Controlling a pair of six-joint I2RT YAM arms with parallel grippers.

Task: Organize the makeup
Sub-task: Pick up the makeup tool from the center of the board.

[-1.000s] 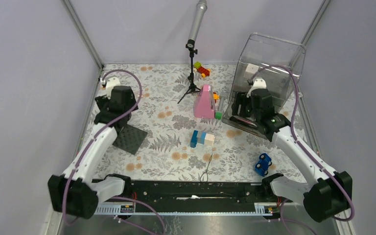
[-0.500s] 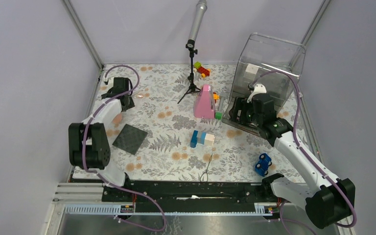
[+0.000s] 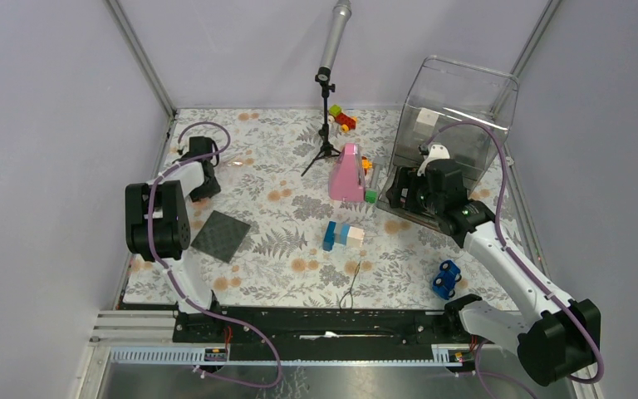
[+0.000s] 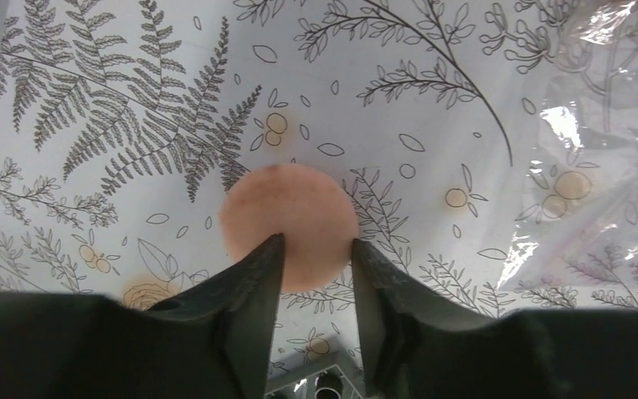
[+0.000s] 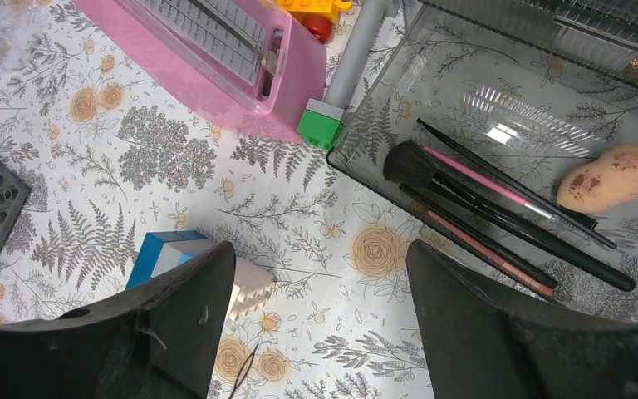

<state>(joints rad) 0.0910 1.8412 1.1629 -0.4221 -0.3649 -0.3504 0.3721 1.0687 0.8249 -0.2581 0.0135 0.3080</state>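
Observation:
A peach round sponge point(image 4: 289, 224) lies flat on the flowered table. My left gripper point(image 4: 316, 241) hangs right over its near half, jaws narrowed but still apart, and the sponge looks unsquashed. My right gripper point(image 5: 322, 249) stands wide open and holds nothing, over the clear box's front left part. On that box's floor lie a black brush point(image 5: 411, 164), a pink pencil point(image 5: 482, 184), more slim dark pencils and a beige sponge point(image 5: 611, 177). A flat dark square point(image 3: 220, 235) rests on the table at the left.
A tall pink object point(image 3: 347, 173) and a green block point(image 5: 320, 125) stand mid-table. Blue and white blocks point(image 3: 342, 235), a blue toy car point(image 3: 446, 278), a microphone stand point(image 3: 326, 125) and red-yellow blocks point(image 3: 343, 119) are also here. Crinkled clear film point(image 4: 606, 125) lies near the sponge.
The left arm has come down over the table's left part and its jaws have narrowed over the sponge. The right gripper has drawn slightly toward the table's near side and widened a little.

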